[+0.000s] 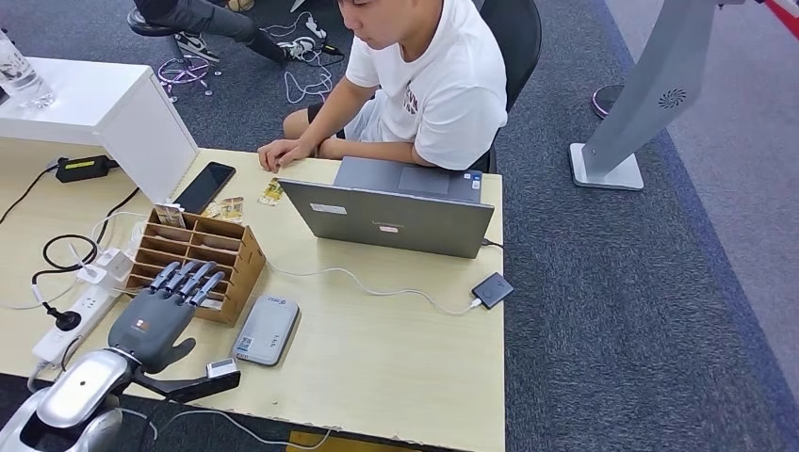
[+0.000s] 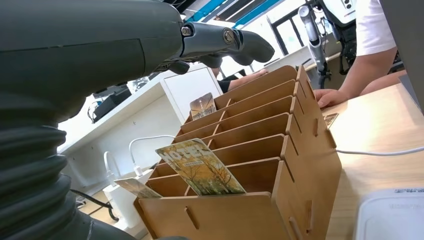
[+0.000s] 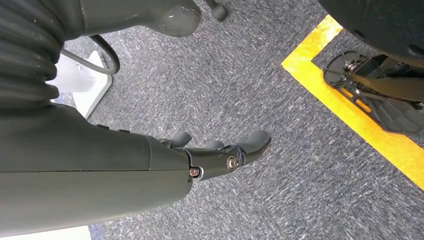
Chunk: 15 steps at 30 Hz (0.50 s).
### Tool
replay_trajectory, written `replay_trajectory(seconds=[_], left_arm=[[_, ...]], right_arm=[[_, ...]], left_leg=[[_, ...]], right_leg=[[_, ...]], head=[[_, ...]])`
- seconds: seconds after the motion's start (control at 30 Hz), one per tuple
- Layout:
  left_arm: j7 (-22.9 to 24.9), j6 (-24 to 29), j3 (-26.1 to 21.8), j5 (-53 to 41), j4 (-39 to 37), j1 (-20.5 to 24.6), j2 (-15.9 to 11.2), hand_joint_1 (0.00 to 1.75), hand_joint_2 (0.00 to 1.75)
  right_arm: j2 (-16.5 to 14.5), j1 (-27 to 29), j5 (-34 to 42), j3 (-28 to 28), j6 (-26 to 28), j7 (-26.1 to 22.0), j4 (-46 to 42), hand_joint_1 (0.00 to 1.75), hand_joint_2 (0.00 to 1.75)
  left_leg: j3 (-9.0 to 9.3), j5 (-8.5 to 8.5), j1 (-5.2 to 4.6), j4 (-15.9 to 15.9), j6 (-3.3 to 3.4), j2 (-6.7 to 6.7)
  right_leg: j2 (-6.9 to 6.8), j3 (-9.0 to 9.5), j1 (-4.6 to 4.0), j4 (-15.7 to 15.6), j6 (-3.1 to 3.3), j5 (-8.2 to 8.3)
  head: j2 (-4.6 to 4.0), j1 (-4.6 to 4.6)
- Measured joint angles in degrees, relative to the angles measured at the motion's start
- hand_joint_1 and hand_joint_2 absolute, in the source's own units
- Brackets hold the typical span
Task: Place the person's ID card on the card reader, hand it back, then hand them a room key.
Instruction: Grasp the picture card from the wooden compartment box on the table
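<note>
Now: left hand (image 1: 155,320) spread, empty, over wooden rack (image 1: 193,259) | key card (image 2: 200,167) printed yellow-green, tilted | right hand (image 3: 220,152) loose, empty.

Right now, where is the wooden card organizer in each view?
Head view: wooden card organizer sits on the table under the left hand's fingertips.
Left wrist view: organizer fills the centre.
Right wrist view: not in it.
Shared landmark: white card reader beside it.

Left hand (image 1: 160,315) open, palm down, fingers (image 1: 188,278) extended forward near desk's front-left corner. Right hand (image 3: 220,152) empty, fingers loosely apart, hanging low.
</note>
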<state>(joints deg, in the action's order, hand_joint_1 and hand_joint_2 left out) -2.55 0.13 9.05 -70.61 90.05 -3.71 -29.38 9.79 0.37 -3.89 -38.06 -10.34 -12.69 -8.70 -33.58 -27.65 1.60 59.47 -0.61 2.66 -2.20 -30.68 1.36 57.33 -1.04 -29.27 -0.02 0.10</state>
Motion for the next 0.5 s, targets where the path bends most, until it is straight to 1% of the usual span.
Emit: replay_trajectory(seconds=[0.3,0.5], left_arm=[[0.86,0.29,-0.02,0.09,-0.01,-0.13,0.13,0.00,1.75],[2.49,1.44,-0.59,0.19,-1.11,1.13,1.34,0.00,1.75]], right_arm=[[0.00,0.02,0.04,0.05,-0.37,0.02,0.02,0.00,1.75],[0.00,0.01,-0.03,0.05,-0.43,0.17,0.02,0.00,1.75]], left_leg=[[0.00,0.00,0.00,0.00,0.00,0.00],[0.00,0.00,0.00,0.00,0.00,0.00]], right_leg=[[0.00,0.00,0.00,0.00,0.00,0.00],[0.00,0.00,0.00,0.00,0.00,0.00]], head=[[0.00,0.01],[0.00,0.00]])
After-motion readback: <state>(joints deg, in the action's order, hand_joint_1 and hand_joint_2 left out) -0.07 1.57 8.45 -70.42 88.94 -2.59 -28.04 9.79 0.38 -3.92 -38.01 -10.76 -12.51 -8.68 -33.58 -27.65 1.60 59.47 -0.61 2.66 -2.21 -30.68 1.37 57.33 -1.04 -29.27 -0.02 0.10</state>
